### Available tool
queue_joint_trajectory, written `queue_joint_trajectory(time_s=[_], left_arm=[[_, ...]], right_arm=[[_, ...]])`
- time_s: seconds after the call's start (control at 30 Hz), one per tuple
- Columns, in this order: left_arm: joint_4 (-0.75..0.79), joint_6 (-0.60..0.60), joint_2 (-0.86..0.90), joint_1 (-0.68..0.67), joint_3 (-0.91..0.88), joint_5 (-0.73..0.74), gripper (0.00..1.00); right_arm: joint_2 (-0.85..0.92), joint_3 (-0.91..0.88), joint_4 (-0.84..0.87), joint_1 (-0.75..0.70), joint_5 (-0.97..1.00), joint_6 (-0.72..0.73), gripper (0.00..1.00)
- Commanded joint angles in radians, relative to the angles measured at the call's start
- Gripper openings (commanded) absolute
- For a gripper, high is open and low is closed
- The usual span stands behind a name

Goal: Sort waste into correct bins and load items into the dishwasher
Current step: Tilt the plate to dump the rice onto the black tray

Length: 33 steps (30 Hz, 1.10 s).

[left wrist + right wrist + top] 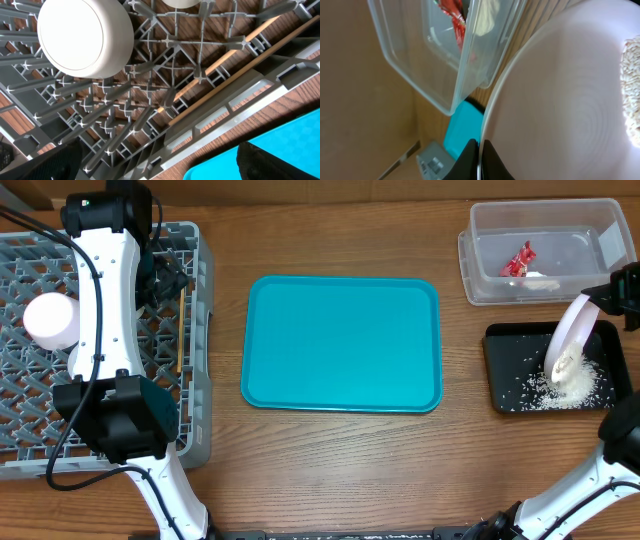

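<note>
My right gripper (610,295) (481,155) is shut on the rim of the white plate (575,330) (560,100). The plate is tipped steeply over the black tray (495,370), and rice-like crumbs (562,385) (632,85) lie on its lower edge and in the tray. The red wrapper (519,260) (452,17) lies in the clear tub (480,260) (415,55). My left gripper (165,275) (160,167) hangs open over the right side of the grey dish rack (195,380) (215,125). A pale pink bowl (50,320) (82,37) lies upside down in the rack, with the wooden chopsticks (180,330) (235,75) on the lattice.
The teal tray (340,345) (280,140) lies in the middle of the table, between the rack and the bins. The clear tub sits just behind the black tray at the right edge. A second pale rounded dish (182,2) shows at the top of the left wrist view.
</note>
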Motion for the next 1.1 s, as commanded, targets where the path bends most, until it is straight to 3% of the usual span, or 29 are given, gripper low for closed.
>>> queue_joint_trajectory(time_s=[0.0, 0.37, 1.07], left_arm=[[-0.002, -0.021, -0.039, -0.002, 0.023, 0.000, 1.00], [-0.002, -0.021, -0.039, -0.001, 0.023, 0.000, 1.00], [-0.002, -0.021, -0.039, -0.010, 0.023, 0.000, 1.00]], right_arm=[[-0.048, 0.026, -0.003, -0.019, -0.124, -0.081, 0.04], [-0.048, 0.026, -0.089, -0.088, -0.347, -0.198, 0.04], [-0.048, 0.026, -0.178, -0.169, -0.433, -0.377, 0.04]])
